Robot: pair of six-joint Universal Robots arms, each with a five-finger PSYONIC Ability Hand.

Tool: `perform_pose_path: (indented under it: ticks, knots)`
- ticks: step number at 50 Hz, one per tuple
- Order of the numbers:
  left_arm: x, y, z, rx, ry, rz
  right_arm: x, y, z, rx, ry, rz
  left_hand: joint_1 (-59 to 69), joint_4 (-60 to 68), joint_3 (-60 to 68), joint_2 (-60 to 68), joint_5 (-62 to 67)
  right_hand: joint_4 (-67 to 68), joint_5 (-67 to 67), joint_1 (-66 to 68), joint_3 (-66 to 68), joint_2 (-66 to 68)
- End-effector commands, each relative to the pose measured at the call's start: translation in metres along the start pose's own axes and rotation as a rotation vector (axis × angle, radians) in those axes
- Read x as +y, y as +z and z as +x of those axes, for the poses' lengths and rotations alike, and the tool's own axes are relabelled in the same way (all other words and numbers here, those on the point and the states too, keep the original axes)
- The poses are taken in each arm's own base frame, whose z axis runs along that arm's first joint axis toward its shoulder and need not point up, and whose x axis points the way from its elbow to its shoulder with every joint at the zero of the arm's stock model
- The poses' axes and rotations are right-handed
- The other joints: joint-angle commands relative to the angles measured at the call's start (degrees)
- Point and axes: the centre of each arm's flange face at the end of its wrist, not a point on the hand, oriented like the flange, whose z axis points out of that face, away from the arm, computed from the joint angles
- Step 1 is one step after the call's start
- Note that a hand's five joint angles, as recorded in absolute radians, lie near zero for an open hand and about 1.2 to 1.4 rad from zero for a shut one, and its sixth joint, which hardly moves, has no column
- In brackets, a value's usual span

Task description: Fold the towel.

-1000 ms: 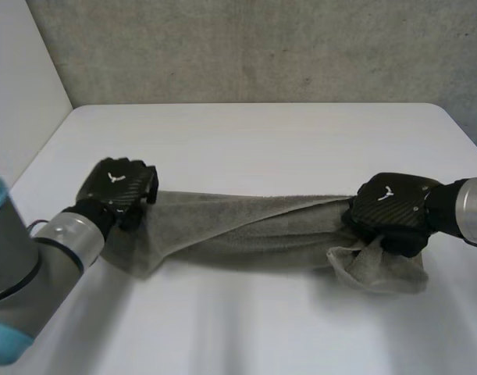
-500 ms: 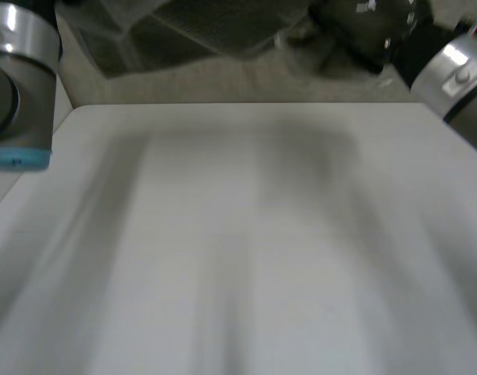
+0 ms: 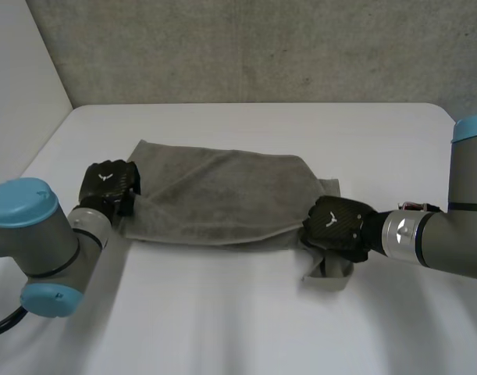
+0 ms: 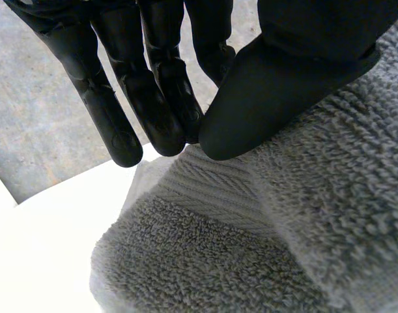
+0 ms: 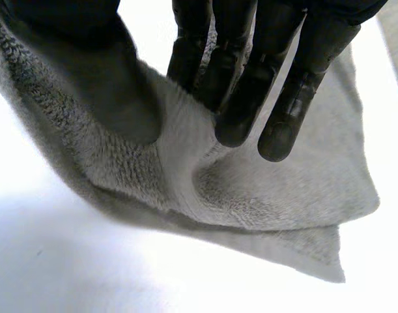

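A grey towel (image 3: 222,195) lies spread flat across the middle of the white table (image 3: 261,328). One loose flap sticks out at its near right corner. My left hand (image 3: 107,184) sits at the towel's near left corner. In the left wrist view its thumb (image 4: 283,78) and fingers (image 4: 153,98) meet on the towel's edge (image 4: 205,182), pinching it. My right hand (image 3: 338,226) is at the near right corner. There a ridge of towel (image 5: 179,169) runs up between its thumb (image 5: 114,91) and fingers (image 5: 251,85).
A concrete wall (image 3: 261,47) stands behind the table's far edge, with a lighter wall (image 3: 19,86) at the left. Bare table lies in front of the towel and beyond it. My right forearm (image 3: 441,242) reaches in low over the table from the right.
A second ago the towel was a bunched strip stretched between my hands. Both arms swung it up high, and it has come down spread flat, with the hands closer together.
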Motion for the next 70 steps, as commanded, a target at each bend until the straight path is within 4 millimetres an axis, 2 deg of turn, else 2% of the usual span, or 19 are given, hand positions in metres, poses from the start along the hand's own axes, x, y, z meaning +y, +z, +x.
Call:
perform_pose_path:
  ticks: [1,3,6,11,13,16,21,22,24,29,35,37,40,43,48,53,63,68,70]
  knots:
    - [-0.022,-0.003,-0.001,-0.003,0.003,0.058,-0.001,-0.005,0.004,0.026,0.024,-0.007,10.9,10.2,10.3,10.2,10.7,-24.9,-24.3,-23.8,-23.9,-23.4]
    - [-0.026,-0.004,-0.003,-0.009,0.003,0.067,-0.005,-0.009,0.008,0.046,0.046,0.006,10.9,10.2,10.3,10.2,10.7,-28.4,-27.9,-27.3,-27.5,-27.0]
    - [-0.036,-0.006,-0.005,-0.017,0.0,0.092,-0.026,-0.028,0.021,0.117,0.2,0.116,10.9,10.2,10.3,10.2,10.7,-42.6,-42.1,-41.6,-41.7,-41.2]
    - [-0.04,-0.012,-0.005,-0.016,-0.001,0.099,-0.029,-0.043,0.029,0.174,0.31,0.176,10.9,10.2,10.3,10.2,10.7,-49.8,-49.3,-48.8,-48.9,-48.4]
    - [-0.042,-0.014,-0.006,-0.017,-0.001,0.103,-0.03,-0.055,0.033,0.226,0.434,0.214,10.9,10.2,10.3,10.2,10.7,-49.8,-49.3,-48.8,-48.9,-48.4]
    - [-0.042,-0.017,-0.005,-0.015,-0.001,0.103,-0.031,-0.057,0.032,0.234,0.5,0.228,10.9,10.2,10.3,10.2,10.7,-49.8,-49.3,-48.8,-48.9,-48.4]
    - [-0.043,-0.02,-0.003,-0.01,-0.001,0.102,-0.03,-0.061,0.029,0.245,0.8,0.272,10.9,10.2,10.3,10.2,10.7,-49.8,-49.3,-48.8,-48.9,-48.4]
    - [-0.044,-0.021,-0.003,-0.009,-0.002,0.106,-0.03,-0.061,0.029,0.245,0.801,0.272,10.9,10.2,10.3,10.2,10.7,-49.8,-49.3,-48.8,-48.9,-48.4]
    - [-0.046,-0.022,-0.002,-0.008,-0.003,0.11,-0.023,-0.059,0.03,0.286,0.981,0.272,10.9,10.2,10.3,10.2,10.7,-49.8,-49.3,-48.8,-48.9,-48.4]
    - [-0.054,-0.025,-0.003,-0.012,-0.005,0.131,-0.011,-0.053,0.031,0.405,1.174,0.251,10.9,10.2,10.3,10.2,10.7,-49.6,-49.1,-48.5,-48.7,-48.2]
    - [-0.065,-0.033,-0.004,-0.013,-0.003,0.161,-0.014,-0.034,0.022,0.449,1.206,0.213,10.9,10.2,10.3,10.2,10.7,-49.1,-48.6,-48.0,-48.2,-47.7]
    - [-0.066,-0.035,-0.004,-0.013,-0.003,0.164,-0.028,-0.014,0.009,0.42,1.182,0.195,10.9,10.2,10.3,10.2,10.7,-49.1,-48.6,-48.0,-48.2,-47.7]
    - [-0.067,-0.037,-0.004,-0.013,-0.003,0.167,-0.034,0.002,0.005,0.433,1.177,0.174,10.9,10.2,10.3,10.2,10.7,-49.1,-48.6,-48.0,-48.2,-47.7]
    - [-0.067,-0.039,-0.004,-0.012,-0.001,0.169,-0.034,0.011,0.003,0.436,1.183,0.162,10.9,10.2,10.3,10.2,10.7,-49.1,-48.6,-48.0,-48.2,-47.7]
    - [-0.069,-0.04,-0.004,-0.013,-0.001,0.178,-0.036,0.046,-0.01,0.402,1.225,0.129,10.9,10.2,10.3,10.2,10.7,-47.9,-47.4,-46.9,-47.0,-46.5]
    - [-0.07,-0.041,-0.006,-0.018,-0.001,0.18,-0.036,0.063,-0.021,0.381,1.221,0.113,10.9,10.2,10.3,10.2,10.7,-44.6,-44.0,-43.5,-43.6,-43.1]
    - [-0.07,-0.04,-0.008,-0.028,-0.001,0.182,-0.018,0.079,-0.032,0.441,1.224,0.031,10.9,10.2,10.3,10.2,10.7,-23.2,-22.7,-22.2,-22.3,-21.8]
    - [-0.071,-0.038,-0.014,-0.045,-0.003,0.183,-0.014,0.071,-0.022,0.543,1.214,0.045,10.9,10.2,10.3,10.2,10.7,-17.0,-16.4,-15.9,-16.0,-15.5]
    - [-0.072,-0.038,-0.017,-0.055,-0.003,0.186,-0.018,0.056,-0.014,0.612,1.174,0.073,10.9,10.2,10.3,10.2,10.7,-12.9,-12.4,-11.9,-12.0,-11.5]
